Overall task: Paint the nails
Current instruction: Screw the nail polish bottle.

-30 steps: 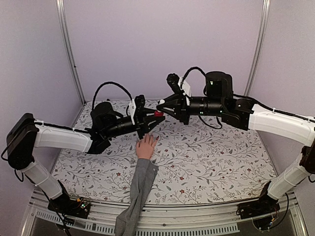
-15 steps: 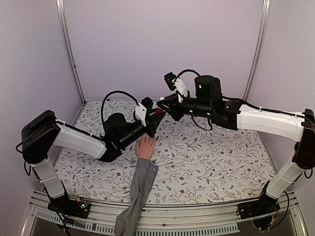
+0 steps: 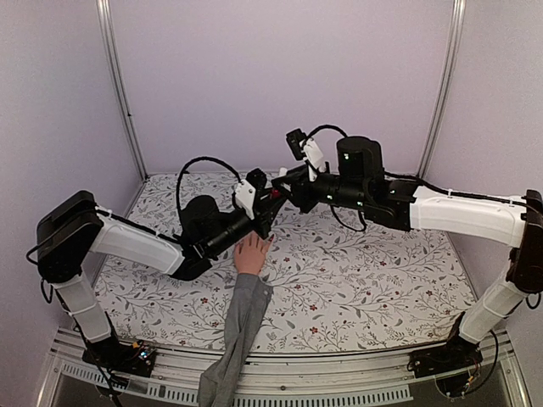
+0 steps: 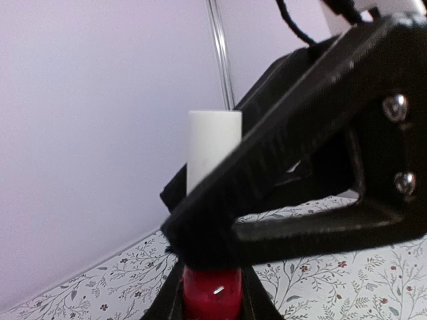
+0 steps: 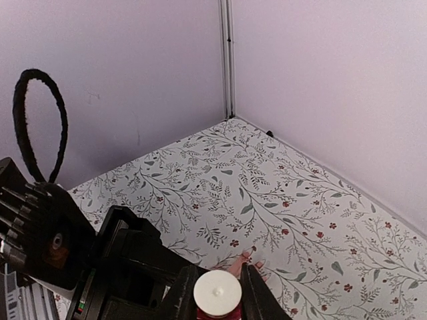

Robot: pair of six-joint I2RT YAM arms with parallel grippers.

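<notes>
left tool (image 3: pixel 265 206) clamped on red bottle (image 4: pixel 211 295). right tool (image 3: pixel 285 180) straddles its white cap (image 5: pixel 217 291), can't tell if gripping. nails (image 3: pixel 257 237) on mannequin hand (image 3: pixel 252 254), flat on desk (image 3: pixel 365 271), below the bottle.

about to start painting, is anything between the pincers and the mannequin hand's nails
Only the polish bottle: the left pincer grips it, the right pincer flanks its white cap, well above the nails. Nothing else visible over the mannequin hand.
</notes>
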